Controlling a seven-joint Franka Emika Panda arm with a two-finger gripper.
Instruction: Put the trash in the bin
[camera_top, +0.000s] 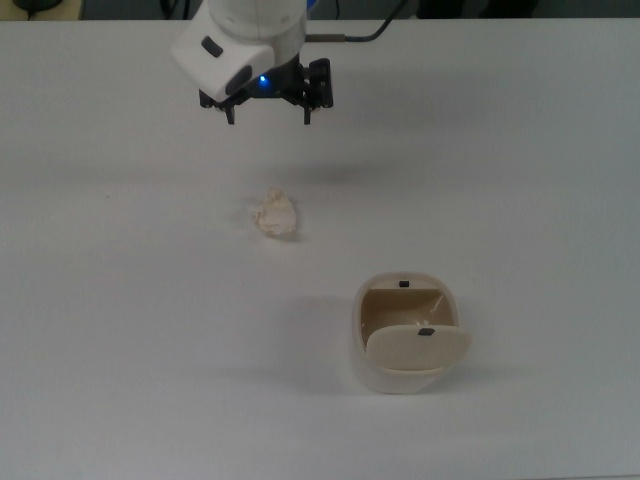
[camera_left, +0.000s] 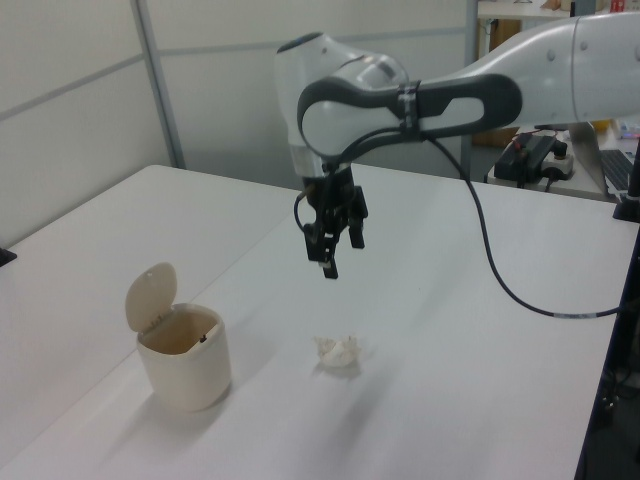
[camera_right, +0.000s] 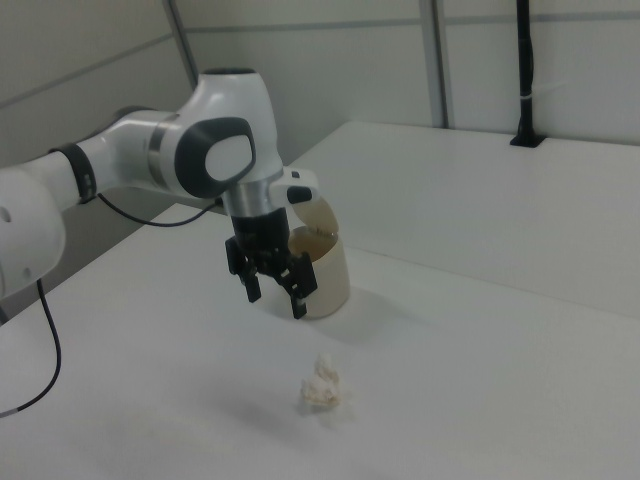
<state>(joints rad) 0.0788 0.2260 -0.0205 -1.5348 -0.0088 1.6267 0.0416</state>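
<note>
Gripper (camera_top: 267, 112) spread, empty above the table; trash (camera_top: 274, 214) lies apart from the bin (camera_top: 408, 335), looks light and crushable, so I'd pinch across its lumpy middle.

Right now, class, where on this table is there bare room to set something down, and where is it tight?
The table is bare nearly everywhere. Clear room lies between the paper wad and the bin. The tight spot is above the wad, where the open gripper hangs.
</note>
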